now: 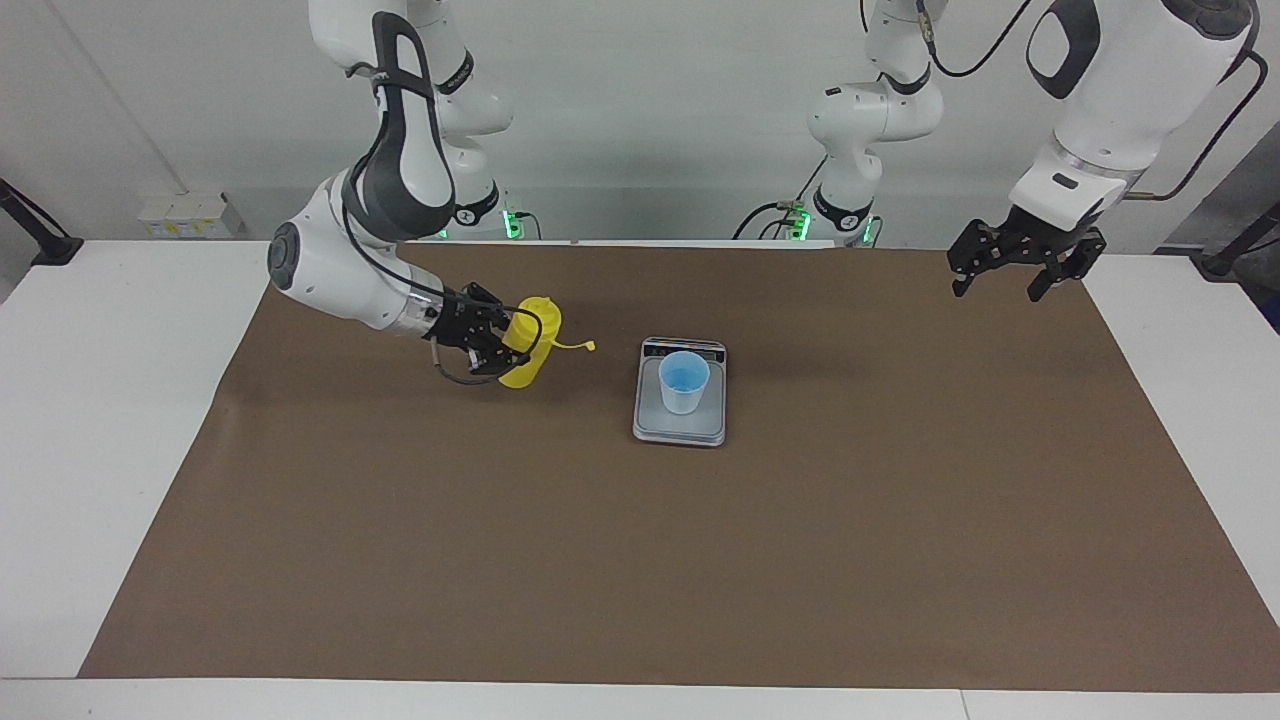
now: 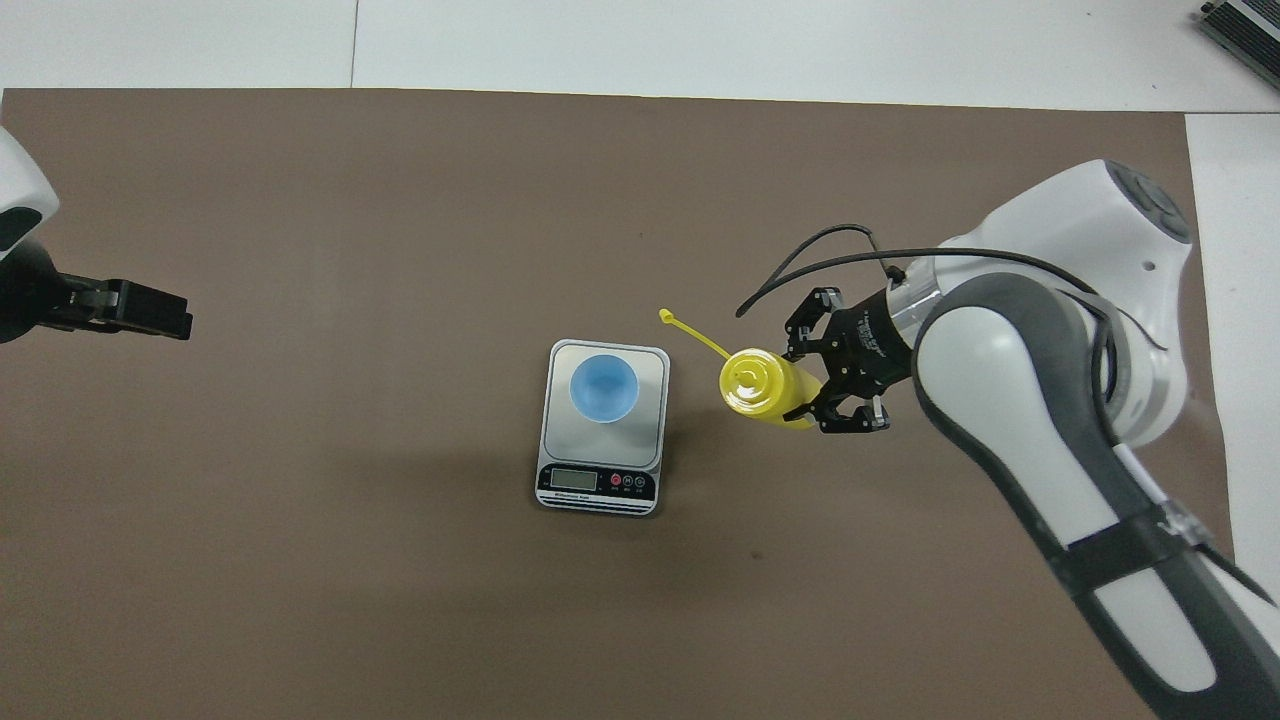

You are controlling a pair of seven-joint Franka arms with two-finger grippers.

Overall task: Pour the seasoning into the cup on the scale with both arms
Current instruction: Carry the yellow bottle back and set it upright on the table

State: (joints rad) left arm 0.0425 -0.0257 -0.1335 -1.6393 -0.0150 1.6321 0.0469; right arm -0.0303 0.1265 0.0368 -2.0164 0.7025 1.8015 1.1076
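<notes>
The yellow seasoning bottle (image 1: 532, 338) is in my right gripper (image 1: 508, 352), which is shut on its lower body from the side. The bottle is tilted, its open nozzle toward the scale, and its little cap (image 1: 590, 347) hangs out on its tether. Its base is well clear of the mat. It is beside the scale, toward the right arm's end, and also shows in the overhead view (image 2: 755, 385) with the right gripper (image 2: 808, 388). The light blue cup (image 1: 684, 381) (image 2: 604, 388) stands upright on the grey scale (image 1: 655, 422) (image 2: 610, 447). My left gripper (image 1: 1000, 290) (image 2: 150, 312) is open and empty, raised over the mat at the left arm's end.
A brown mat (image 1: 640, 560) covers the white table (image 1: 90, 420). The scale's display strip (image 2: 597, 482) faces the robots.
</notes>
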